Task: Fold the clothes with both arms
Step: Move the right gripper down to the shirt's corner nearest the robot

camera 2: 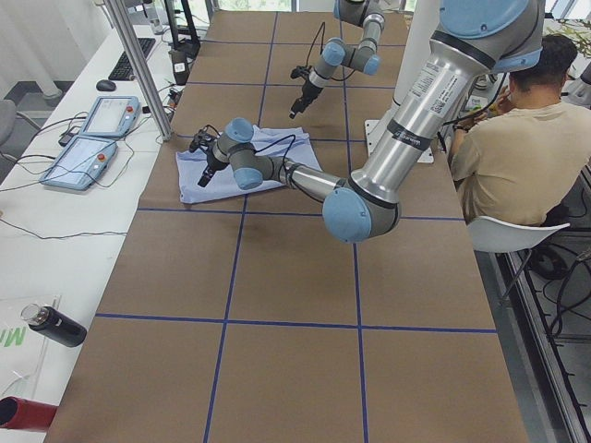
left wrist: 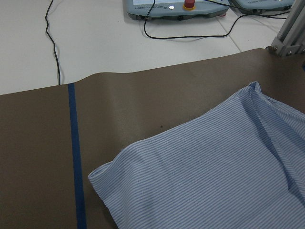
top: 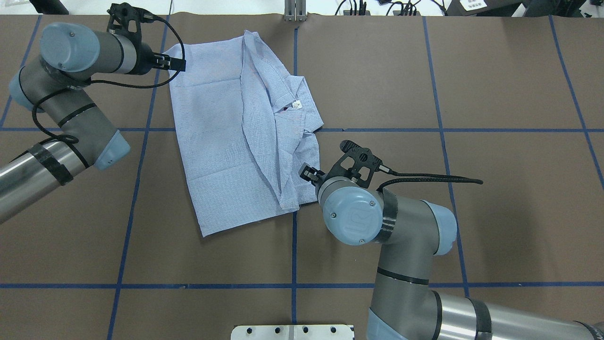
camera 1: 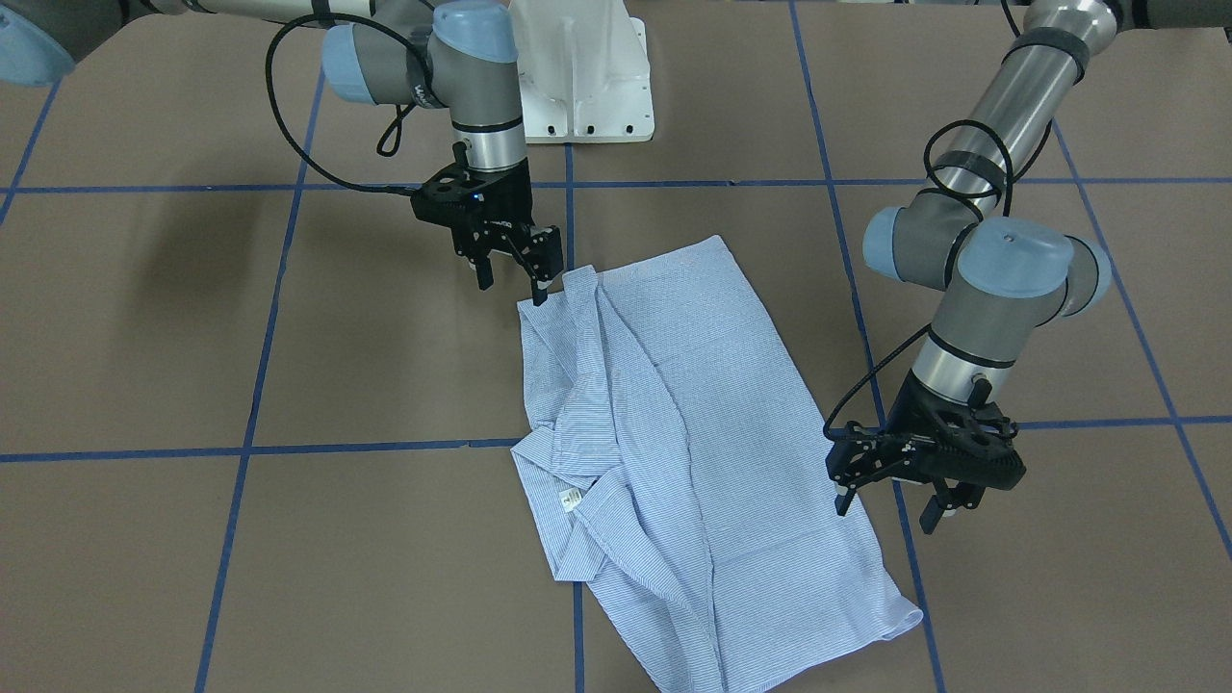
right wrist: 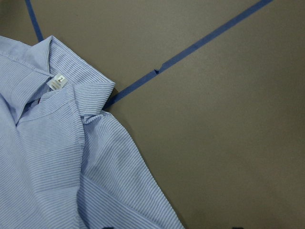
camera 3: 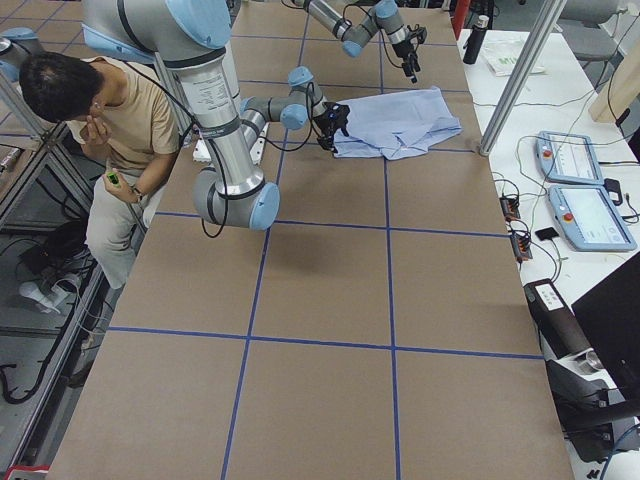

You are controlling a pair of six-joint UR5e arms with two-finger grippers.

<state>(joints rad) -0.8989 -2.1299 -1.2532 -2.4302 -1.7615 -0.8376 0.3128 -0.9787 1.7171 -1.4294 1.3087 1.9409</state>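
The light blue striped shirt lies on the brown table folded lengthwise, its collar with the white label on one long side. It also shows in the overhead view. My left gripper is open and empty, low beside the shirt's long edge and apart from it; in the overhead view it is at the shirt's far left corner. My right gripper is open and empty, one fingertip right at the shirt's near corner. The left wrist view shows a shirt corner; the right wrist view shows the collar.
The white pedestal base stands behind the shirt. Blue tape lines cross the table. An aluminium post and two teach pendants are past the table's far edge. A seated person is beside the robot.
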